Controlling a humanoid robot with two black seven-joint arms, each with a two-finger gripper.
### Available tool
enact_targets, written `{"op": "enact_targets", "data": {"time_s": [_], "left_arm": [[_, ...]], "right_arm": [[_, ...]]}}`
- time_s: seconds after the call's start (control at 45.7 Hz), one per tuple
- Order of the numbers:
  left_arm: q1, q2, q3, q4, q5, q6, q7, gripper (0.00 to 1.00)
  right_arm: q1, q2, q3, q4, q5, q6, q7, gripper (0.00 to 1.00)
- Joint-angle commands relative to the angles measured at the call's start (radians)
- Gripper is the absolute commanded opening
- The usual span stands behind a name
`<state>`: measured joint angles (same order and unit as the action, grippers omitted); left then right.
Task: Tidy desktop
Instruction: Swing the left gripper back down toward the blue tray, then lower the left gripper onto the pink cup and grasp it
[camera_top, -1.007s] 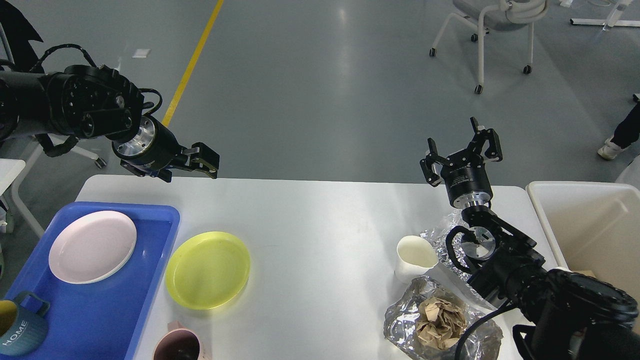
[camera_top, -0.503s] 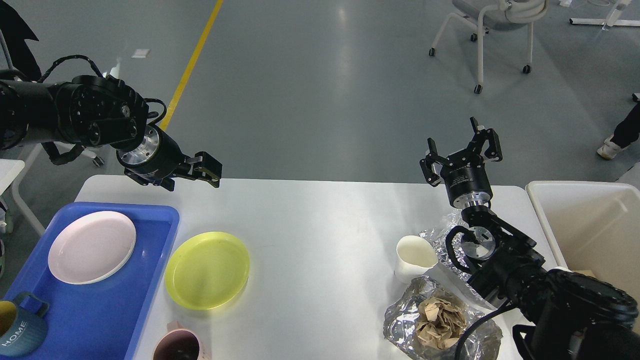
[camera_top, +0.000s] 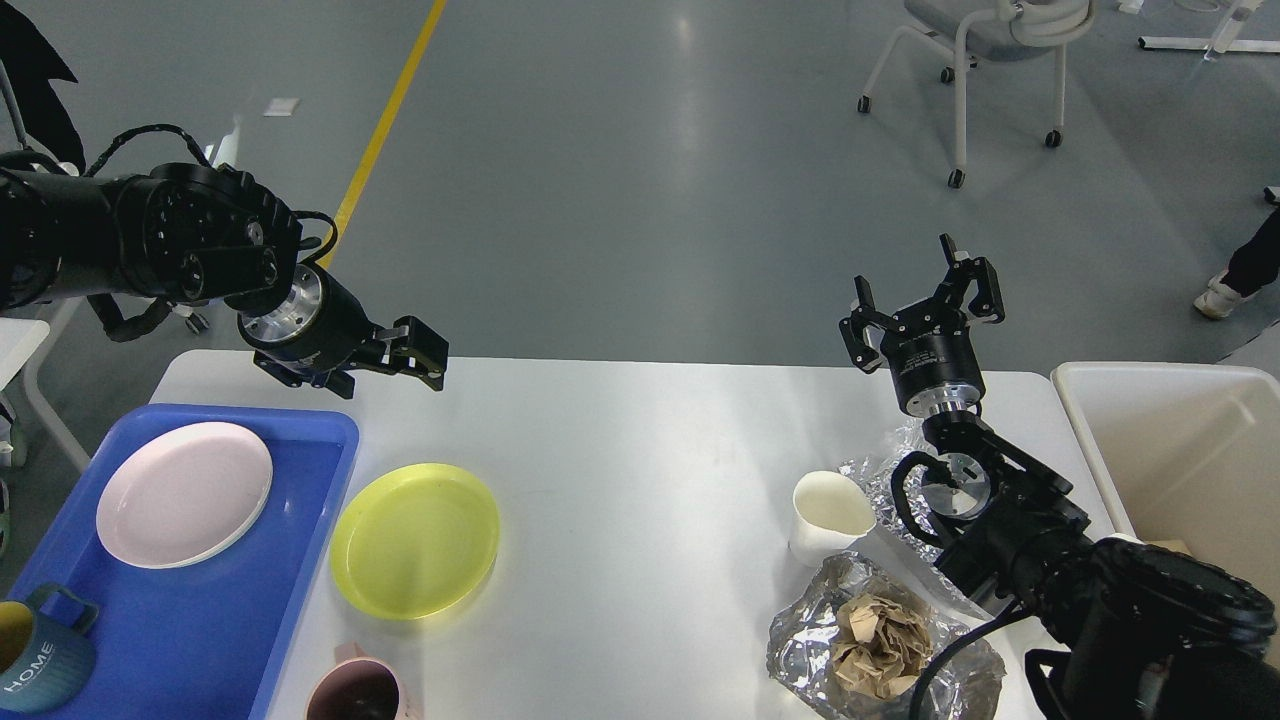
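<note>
On blue tray (camera_top: 300, 560): pink plate (camera_top: 184, 493) (mug (camera_top: 40, 660) too).

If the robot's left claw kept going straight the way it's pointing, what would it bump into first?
The left gripper points rightward and slightly down over the far edge of the desktop. Nothing stands in that line; it would probably meet bare tabletop first, though depth is hard to judge.

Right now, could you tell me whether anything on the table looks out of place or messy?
Yes. On the right of the desktop, crumpled foil holds a wad of brown paper, beside a white paper cup. The yellow plate sits beside the blue tray rather than in it.
</note>
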<state>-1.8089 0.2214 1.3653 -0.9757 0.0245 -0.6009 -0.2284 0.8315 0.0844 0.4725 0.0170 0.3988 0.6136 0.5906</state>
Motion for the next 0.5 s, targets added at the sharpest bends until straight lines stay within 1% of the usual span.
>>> {"op": "enact_targets", "data": {"time_s": [0.0, 0.197, 0.241, 0.328, 0.35, 0.372, 0.416, 0.481], "left_arm": [[0.0, 0.0, -0.008, -0.023, -0.002, -0.031, -0.005, 0.98], [-0.001, 0.0, -0.011, -0.028, -0.002, -0.042, -0.006, 0.98], [0.002, -0.004, -0.011, -0.029, 0.0, -0.065, -0.006, 0.98], [0.039, -0.019, -0.011, -0.035, -0.002, -0.135, 0.011, 0.98], [0.046, -0.025, -0.011, -0.044, 0.0, -0.14, 0.014, 0.97], [0.051, -0.031, -0.009, -0.061, 0.002, -0.142, 0.02, 0.97], [0.057, -0.042, -0.005, -0.109, 0.003, -0.138, 0.053, 0.97], [0.065, -0.045, -0.006, -0.162, 0.005, -0.128, 0.127, 0.97]], "right_arm": [[0.0, 0.0, 0.0, 0.0, 0.0, 0.0, 0.0, 1.0], [0.0, -0.002, 0.0, 0.0, 0.0, 0.0, 0.0, 1.0], [0.0, 0.0, 0.0, 0.0, 0.0, 0.0, 0.0, 1.0], [0.0, -0.002, 0.0, 0.0, 0.0, 0.0, 0.0, 1.0], [0.0, 0.0, 0.0, 0.0, 0.0, 0.0, 0.0, 1.0], [0.0, 0.0, 0.0, 0.0, 0.0, 0.0, 0.0, 1.0], [0.0, 0.0, 0.0, 0.0, 0.0, 0.0, 0.0, 1.0], [0.0, 0.0, 0.0, 0.0, 0.0, 0.0, 0.0, 1.0]]}}
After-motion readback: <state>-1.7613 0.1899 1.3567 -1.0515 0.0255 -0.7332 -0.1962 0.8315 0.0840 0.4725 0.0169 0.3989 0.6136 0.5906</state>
